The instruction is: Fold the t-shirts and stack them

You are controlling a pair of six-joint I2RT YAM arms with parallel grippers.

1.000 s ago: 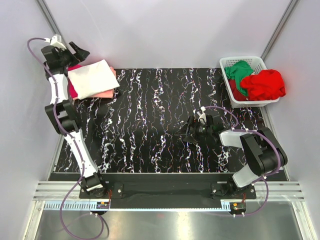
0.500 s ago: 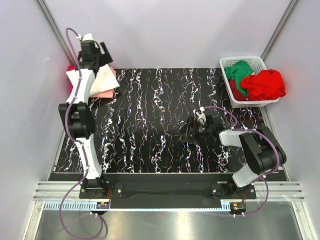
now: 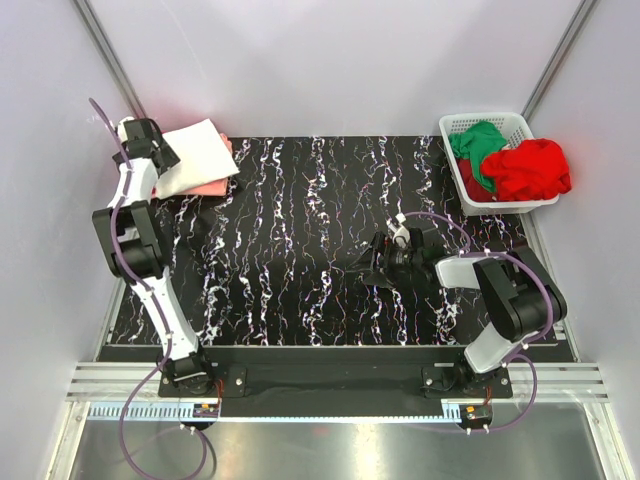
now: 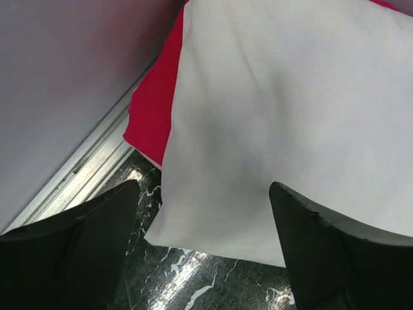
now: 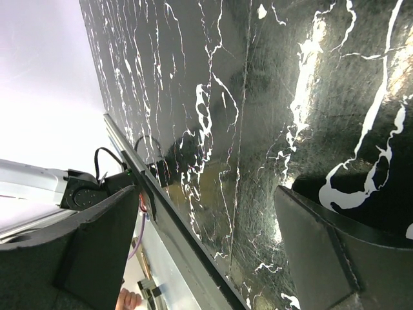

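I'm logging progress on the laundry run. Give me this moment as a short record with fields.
Folded, far left: white t-shirt on top, salmon-pink t-shirt and magenta t-shirt beneath
Far right: basket holding green t-shirt and red t-shirt, crumpled
Left gripper: open, above the white t-shirt
Right gripper: open, empty, over the table

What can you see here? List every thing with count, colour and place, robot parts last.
folded cotton t-shirt: one, white, top of stack, far left corner
salmon-pink t-shirt: one, salmon-pink, beneath the white one
magenta t-shirt: one, magenta, also beneath the white one
slatted plastic basket: one, white, far right corner
green t-shirt: one, green, crumpled in basket
red t-shirt: one, red, crumpled in basket
marbled table: one, black with white veins, under everything
left gripper: one, black, open, above the stack
right gripper: one, black, open, over bare table
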